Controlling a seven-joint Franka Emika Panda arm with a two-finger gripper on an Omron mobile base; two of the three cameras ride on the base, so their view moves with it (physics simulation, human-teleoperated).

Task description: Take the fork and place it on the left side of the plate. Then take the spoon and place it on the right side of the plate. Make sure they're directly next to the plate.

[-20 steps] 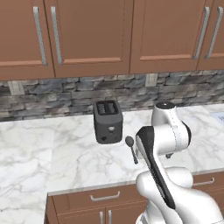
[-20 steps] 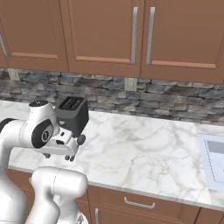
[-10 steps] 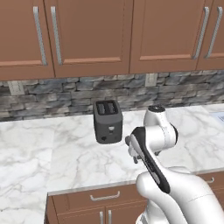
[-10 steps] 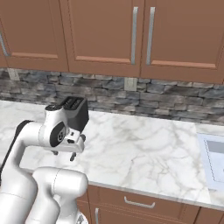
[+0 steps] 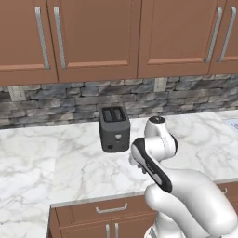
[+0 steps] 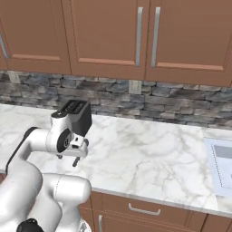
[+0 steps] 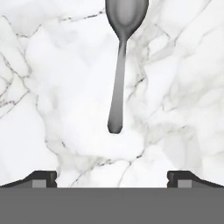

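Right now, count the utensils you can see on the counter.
1: the spoon lies on the marble counter ahead of the open tool, handle end nearest. The fork may be hidden behind the arm.

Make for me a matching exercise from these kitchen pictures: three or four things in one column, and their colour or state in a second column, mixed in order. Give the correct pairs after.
Things:
1. spoon
2. toaster
3. gripper
4. cupboard doors

Descriptions:
A. brown wood with metal handles
B. open and holding nothing
C. lying flat on the marble counter
D. dark, standing near the stone wall

Pairs: 1-C, 2-D, 3-B, 4-A
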